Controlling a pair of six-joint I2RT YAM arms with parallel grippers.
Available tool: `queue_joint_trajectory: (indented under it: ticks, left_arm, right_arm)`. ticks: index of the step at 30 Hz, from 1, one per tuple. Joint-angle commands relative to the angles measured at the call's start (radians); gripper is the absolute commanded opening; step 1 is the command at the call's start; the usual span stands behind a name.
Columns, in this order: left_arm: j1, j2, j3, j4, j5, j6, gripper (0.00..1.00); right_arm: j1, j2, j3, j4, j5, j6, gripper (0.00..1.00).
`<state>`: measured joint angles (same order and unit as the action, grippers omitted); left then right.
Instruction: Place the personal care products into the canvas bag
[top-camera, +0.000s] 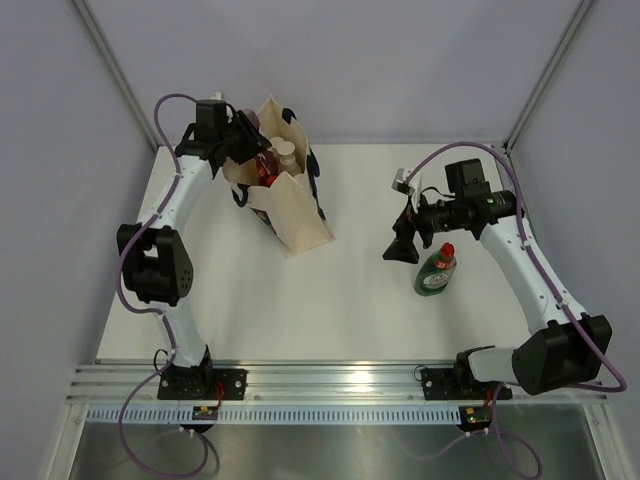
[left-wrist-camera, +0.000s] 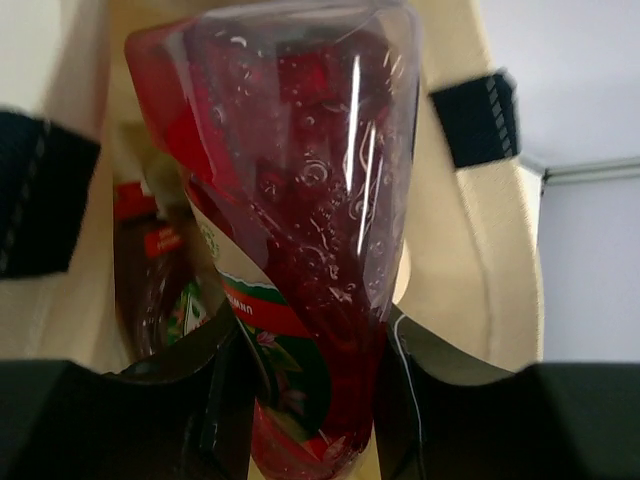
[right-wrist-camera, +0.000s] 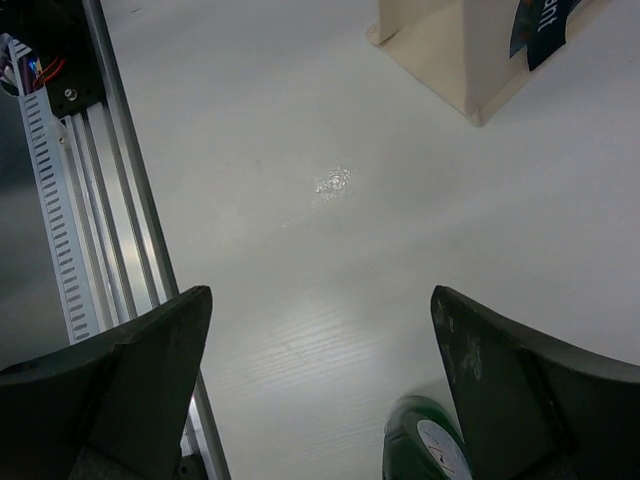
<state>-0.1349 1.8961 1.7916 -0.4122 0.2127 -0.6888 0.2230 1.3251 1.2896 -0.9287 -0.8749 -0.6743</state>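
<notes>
Risks first.
- The canvas bag (top-camera: 297, 222) is soft-sided, with a narrow mouth. A pale-capped bottle (top-camera: 287, 152) is inside it, and the left wrist view shows a dark bottle (left-wrist-camera: 150, 275) low in the bag.
- If I let the red bottle (left-wrist-camera: 300, 220) go too high, I judge it could knock a neighbour, catch the rim, or tip the bag over.
- A navy strap (left-wrist-camera: 478, 115) sits close to the opening. A careless exit could snag it and drag the bag across the desk (top-camera: 340, 300).
- The red bottle is slick clear plastic, so it may slide or swing in the grip. I cannot tell which end points down.
- The green bottle (top-camera: 436, 272) is off-centre under the right hand (top-camera: 403, 245). Closing from here would likely shove it over.

Hands.
- The left hand (left-wrist-camera: 310, 400) is clenched on the red bottle, one finger on each side, at the bag's mouth with cream cloth all around.
- The right hand is released, jaws spread wide, holding nothing and touching nothing.
- The green bottle stands on the desk just beside the right hand, well apart from the bag.
</notes>
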Motion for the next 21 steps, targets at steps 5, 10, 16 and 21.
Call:
queue_joint_trajectory:
  ticks: [5,10,16,21]
  left_arm:
    - [-0.008,-0.222,-0.141,0.190,0.112,-0.002,0.45]
    - [-0.009,-0.287,-0.221,0.196,0.155,0.026,0.93]
    - [-0.008,-0.331,-0.218,0.168,0.151,0.092,0.99]
    - [-0.008,-0.414,-0.182,0.130,0.117,0.231,0.99]
  right_arm:
    - [-0.014,-0.026,-0.018,0.131,0.079,0.093,1.00]
    - [-0.059,-0.113,-0.067,0.387,0.214,0.254,1.00]
    - [-0.085,-0.037,0.034,0.178,0.141,0.093,0.99]
    - [-0.149,-0.010,0.142,-0.175,0.071,-0.266,0.99]
